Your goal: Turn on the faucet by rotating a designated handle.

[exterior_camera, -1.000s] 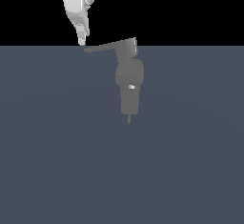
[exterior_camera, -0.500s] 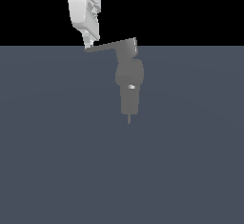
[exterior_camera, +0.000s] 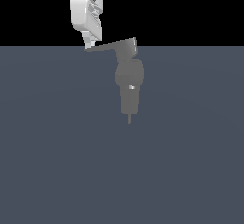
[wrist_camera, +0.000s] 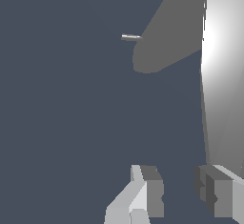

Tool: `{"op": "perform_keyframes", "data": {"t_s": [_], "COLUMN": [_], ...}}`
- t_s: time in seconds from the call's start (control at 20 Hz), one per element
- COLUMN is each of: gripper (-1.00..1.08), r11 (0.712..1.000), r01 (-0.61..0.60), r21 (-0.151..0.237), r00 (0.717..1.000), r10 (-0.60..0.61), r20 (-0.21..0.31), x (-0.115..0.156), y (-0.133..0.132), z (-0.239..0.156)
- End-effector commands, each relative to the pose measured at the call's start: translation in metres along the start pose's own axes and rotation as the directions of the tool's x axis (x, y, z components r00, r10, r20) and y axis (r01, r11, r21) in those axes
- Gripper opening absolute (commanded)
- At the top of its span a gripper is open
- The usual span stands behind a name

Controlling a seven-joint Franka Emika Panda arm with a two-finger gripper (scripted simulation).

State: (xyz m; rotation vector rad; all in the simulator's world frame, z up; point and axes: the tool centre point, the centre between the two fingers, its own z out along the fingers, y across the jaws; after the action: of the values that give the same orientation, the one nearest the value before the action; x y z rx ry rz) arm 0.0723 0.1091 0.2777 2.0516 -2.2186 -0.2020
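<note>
Handle: thin flat grey lever in the upper middle of the exterior view, just where black background meets the grey floor. Long axis near horizontal, slightly tilted, the free tip lower and toward the exterior view's left, the root at a blocky cap toward the right. In the wrist view it shows as a broad bright band running up the frame.

Faucet: hangs below the cap, rounded bulge, then a narrower cylinder with one glint, then a thin pin; centre of the frame, a little above the middle.

Gripper: white, comes down from the top of the frame, tips at the handle's free end, touching or all but touching it (contact not resolvable). Wrist view shows two fingers spread apart, nothing between them; the lever lies beside one finger, not in the gap.

Judgement: the coming move turns on this, a sideways push at the far tip, across the lever's long axis, swinging it about the cap.

Containers: none seen.
</note>
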Motion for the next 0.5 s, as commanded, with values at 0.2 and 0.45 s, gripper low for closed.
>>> {"op": "perform_keyframes", "data": {"t_s": [0.2, 0.45], "gripper": [-1.0, -1.0], "r11": [1.0, 1.0], "r01": [-0.003, -0.007], "r21": [-0.002, -0.005], "r00": [1.0, 1.0], "r10": [0.003, 0.007], "r20": [-0.001, -0.002], "x": [0.001, 0.003], "y": [0.01, 0.023], "z": [0.001, 0.003]}}
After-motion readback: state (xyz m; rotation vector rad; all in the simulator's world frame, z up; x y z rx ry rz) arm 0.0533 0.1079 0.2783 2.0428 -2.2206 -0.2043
